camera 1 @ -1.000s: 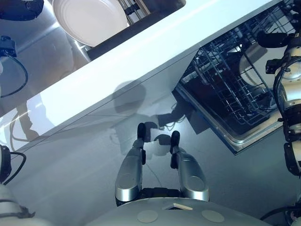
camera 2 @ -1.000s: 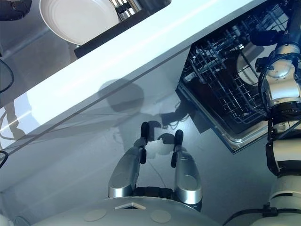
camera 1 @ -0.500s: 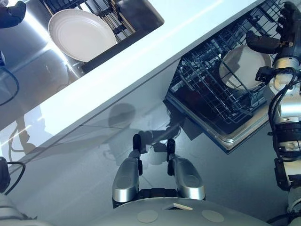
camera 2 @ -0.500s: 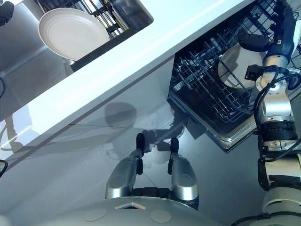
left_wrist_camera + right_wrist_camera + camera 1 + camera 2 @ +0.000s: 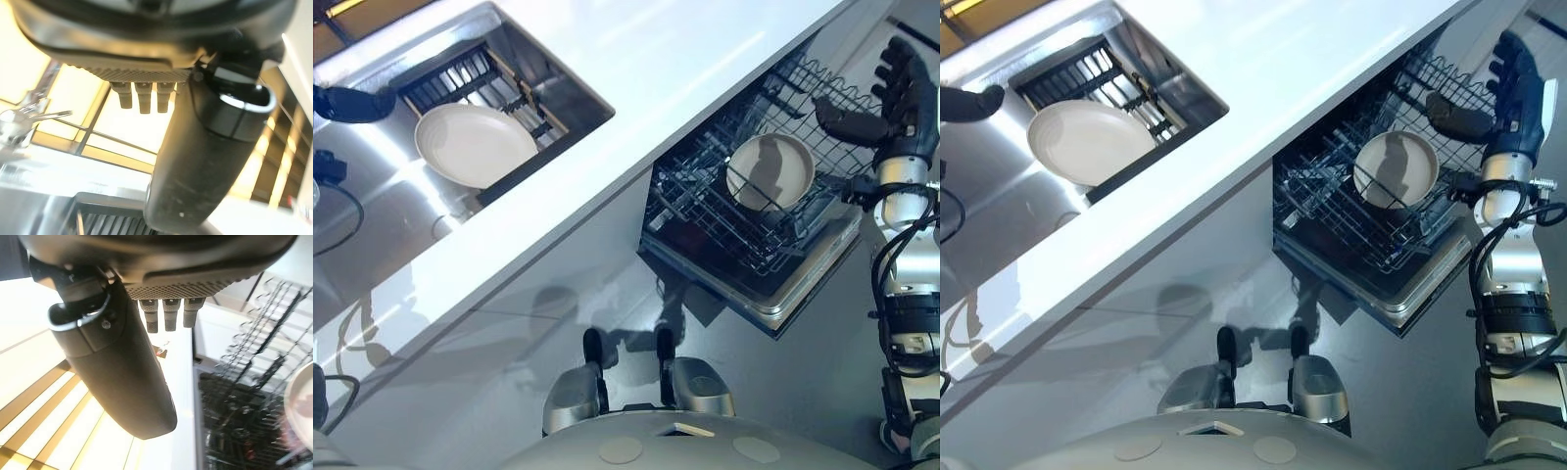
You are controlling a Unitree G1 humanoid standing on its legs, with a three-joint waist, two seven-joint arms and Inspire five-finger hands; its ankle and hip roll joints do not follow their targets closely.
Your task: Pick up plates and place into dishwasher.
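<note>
Beside right fingers (image 5: 898, 80), racked plate (image 5: 770, 169)

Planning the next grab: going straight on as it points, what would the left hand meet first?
Likely the yellow wall behind the sink; the left hand's distance from it is unclear.

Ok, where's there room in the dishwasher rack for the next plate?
The dishwasher rack is bare between the counter edge and the plate in it. The plate's other side is crowded: the open right hand hovers there.
</note>
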